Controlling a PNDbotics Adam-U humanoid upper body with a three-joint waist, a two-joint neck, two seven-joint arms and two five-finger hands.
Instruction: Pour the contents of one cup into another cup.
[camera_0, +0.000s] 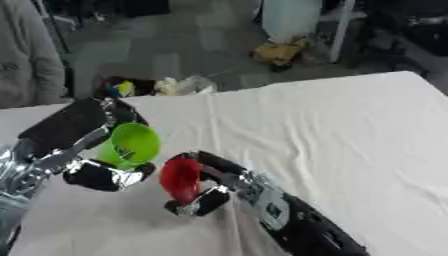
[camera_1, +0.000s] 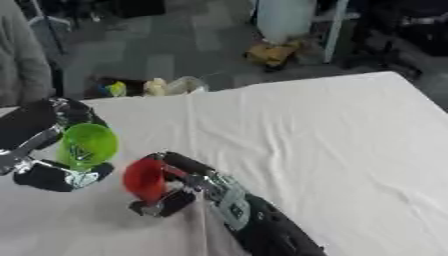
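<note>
Fig.: two-cup pour, both cups lifted over the white tablecloth (camera_0: 350, 130). I have the green cup (camera_0: 131, 145) in my left hand (camera_0: 101, 172), fingers and thumb curled round its body; it sits at the table's left side, tipped so its mouth faces the camera and toward the other cup. I hold it this way, I judge, to pour from it into the red cup. The red cup (camera_0: 180, 178) is in my right hand (camera_0: 210, 195), fingers wrapped behind it w/ the thumb below; it is held nearly upright, mouth facing up. The two rims are near each other but apart, w/ red slightly lower and to the right. That relation looks right for a pour: green is above and prob. tips into red below.

Contents: the green cup's interior shows a small pale shape low inside; can't tell if it is an object or a reflection. The red cup's inside reads as plain red, nothing discernible. Whether anything has transferred, I cannot tell.
</note>
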